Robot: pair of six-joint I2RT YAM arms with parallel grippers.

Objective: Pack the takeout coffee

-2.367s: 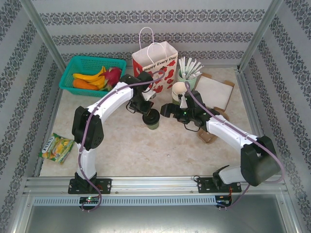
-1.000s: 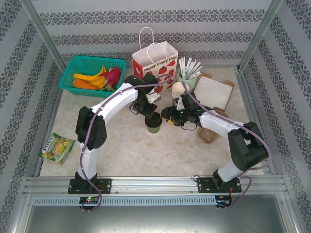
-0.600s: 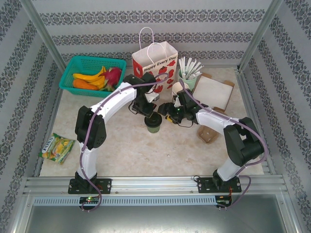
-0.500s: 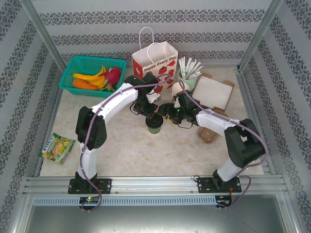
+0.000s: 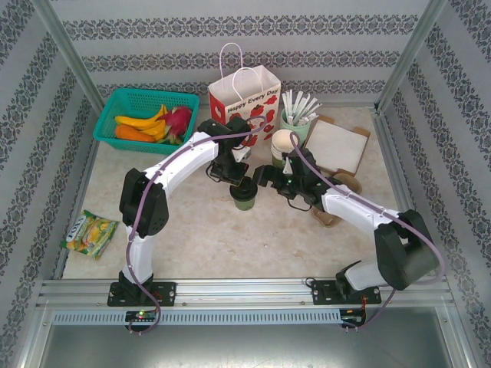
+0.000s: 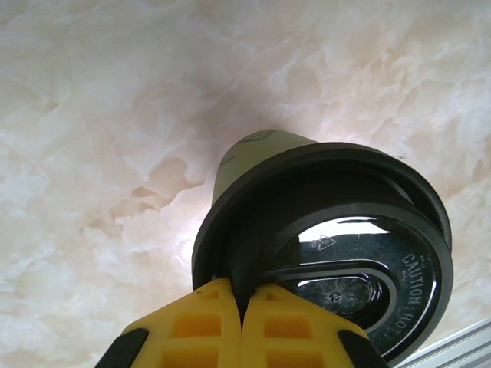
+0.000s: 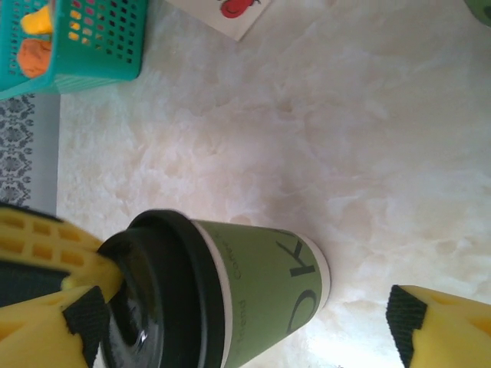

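Coffee (image 5: 243,196) stands on the table (image 5: 192,230) at mid frame of the top view, its lid partly hidden under the left claw (image 5: 237,181). That claw's fingers (image 6: 207,326) are pressed together at the lid's rim; whether they nip it is unclear. The right claw (image 7: 245,337) gapes wide either side of the coffee, its arm reaching in from lower right

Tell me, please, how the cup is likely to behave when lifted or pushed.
Likely tippy: the cup narrows toward its base. Its paper wall may dent under squeezing. The lid, pinched by the left gripper, could pop off.
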